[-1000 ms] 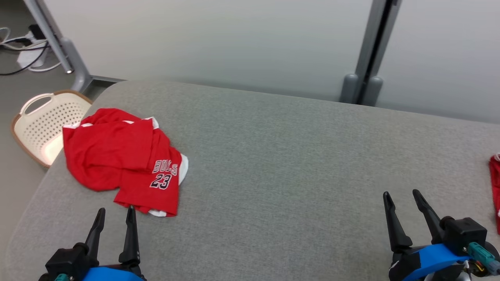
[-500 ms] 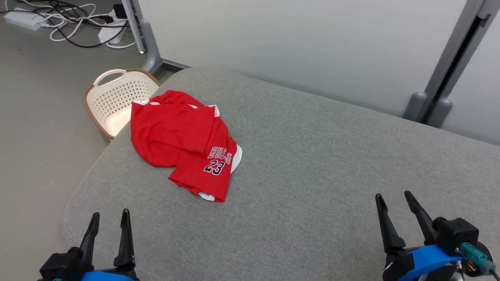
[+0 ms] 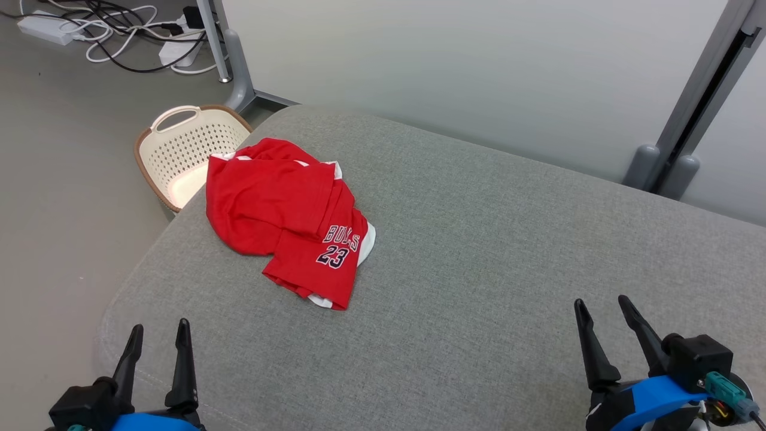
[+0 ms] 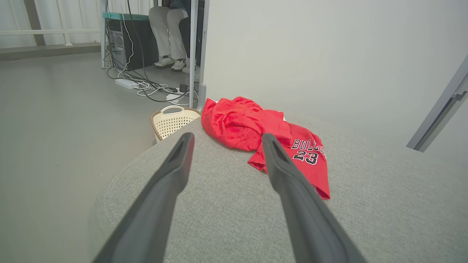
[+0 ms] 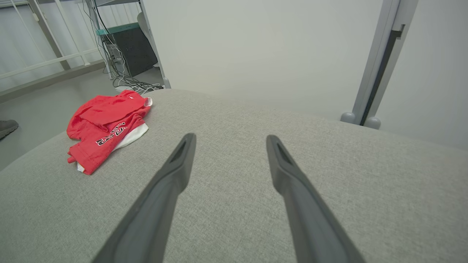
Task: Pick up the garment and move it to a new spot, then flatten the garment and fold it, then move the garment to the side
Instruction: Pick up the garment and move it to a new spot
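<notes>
Two grippers wait at the near edge of the grey padded surface (image 3: 479, 281), each with its fingers spread and nothing between them. The left gripper (image 3: 160, 326) sits low on the left and the right gripper (image 3: 600, 300) low on the right.

The garment (image 3: 281, 209), a crumpled red piece with white trim, lies ahead of the left gripper and a little to its right, near the surface's far left corner. It is well apart from the right gripper, off to that gripper's left across bare fabric, so the left arm is clearly the nearer one. The heap's long axis runs on a diagonal. Its trimmed near end points toward the middle of the surface, and its far end points toward the corner.

Dark, white-edged lettering on the near part reads "BULLS" over "23". The left wrist view shows this plainest. It may be a jersey or shorts; the folds hide which.

Past the corner, a cream perforated basket (image 3: 173, 149) stands on the floor, and beyond it lie tangled cables (image 3: 119, 36).
</notes>
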